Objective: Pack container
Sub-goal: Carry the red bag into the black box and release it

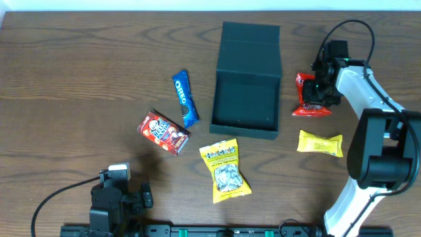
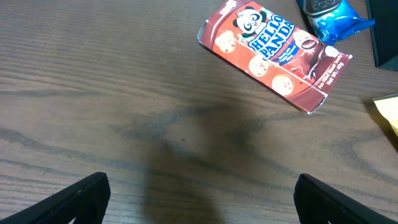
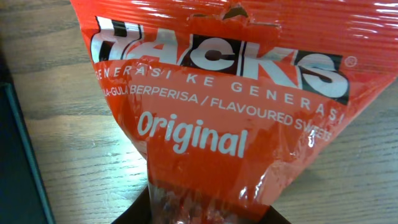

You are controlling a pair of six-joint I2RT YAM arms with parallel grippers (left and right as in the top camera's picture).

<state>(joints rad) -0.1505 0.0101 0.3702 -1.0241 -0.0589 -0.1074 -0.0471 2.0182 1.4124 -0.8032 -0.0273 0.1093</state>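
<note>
The container [image 1: 245, 99], a dark teal-black box with its flap lid open toward the back, stands at the table's middle. My right gripper [image 1: 320, 89] is just right of it, shut on the middle of a red Hacks sweets bag [image 1: 308, 99], which fills the right wrist view [image 3: 217, 93]. The box's edge shows at that view's left [image 3: 12, 155]. My left gripper [image 1: 118, 191] is open and empty near the front edge, with both fingertips at the bottom corners of its wrist view [image 2: 199, 202]. A Hello Panda box [image 2: 273, 53] lies ahead of it.
A blue Oreo packet [image 1: 185, 99] and the Hello Panda box [image 1: 162, 131] lie left of the container. A yellow seed packet [image 1: 225, 170] lies in front of it. A small yellow packet [image 1: 320, 143] lies at the front right.
</note>
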